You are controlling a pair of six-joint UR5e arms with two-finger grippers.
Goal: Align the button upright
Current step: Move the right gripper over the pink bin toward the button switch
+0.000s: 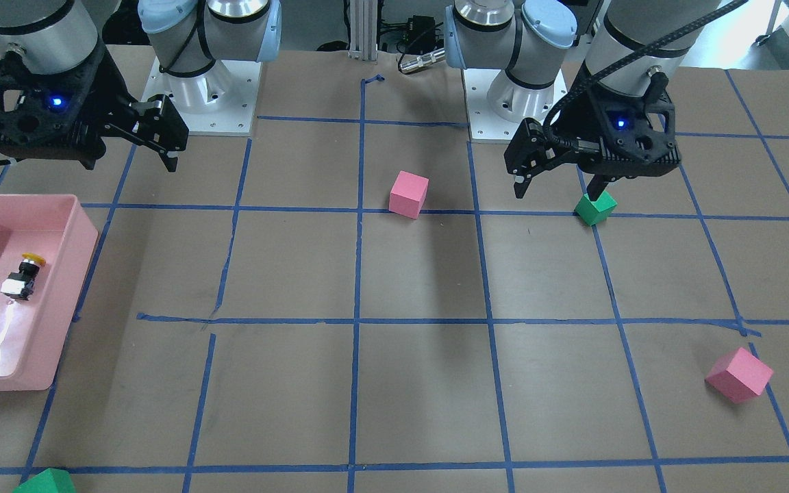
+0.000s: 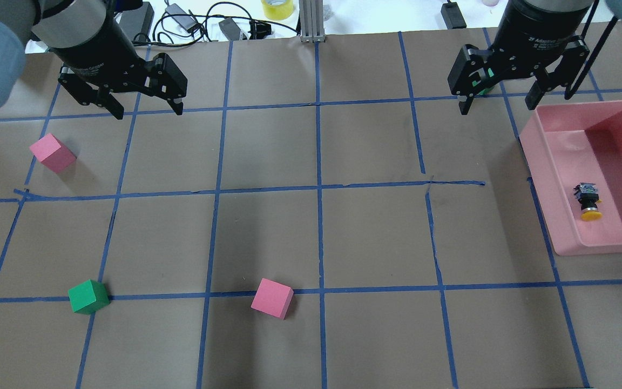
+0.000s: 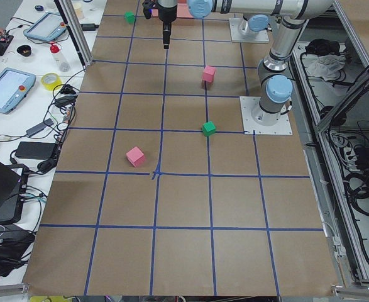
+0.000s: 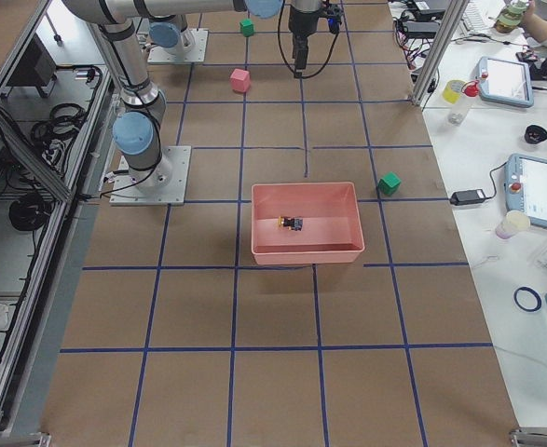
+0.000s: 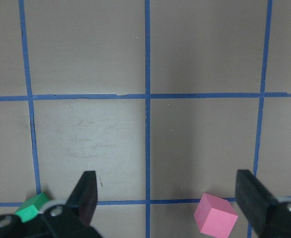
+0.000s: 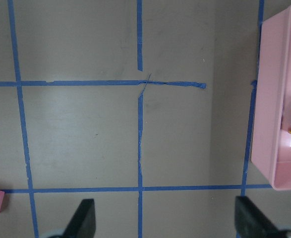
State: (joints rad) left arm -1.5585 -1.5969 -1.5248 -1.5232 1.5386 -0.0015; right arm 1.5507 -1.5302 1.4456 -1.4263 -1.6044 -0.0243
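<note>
brown-paper bench (image 2: 268, 232) with blue tape grid (image 2: 319, 243), the button (image 2: 589, 203) lying sideways in a pink bin (image 2: 546, 189) at its right edge, left gripper (image 2: 149, 112) and right gripper (image 2: 497, 108) both spread, empty.

Silver arms (image 1: 38, 27), blue joint caps (image 1: 548, 24), black jaws.

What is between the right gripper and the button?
In the overhead view, only bare table and the bin wall separate the right gripper from the button, which lies inside.
</note>
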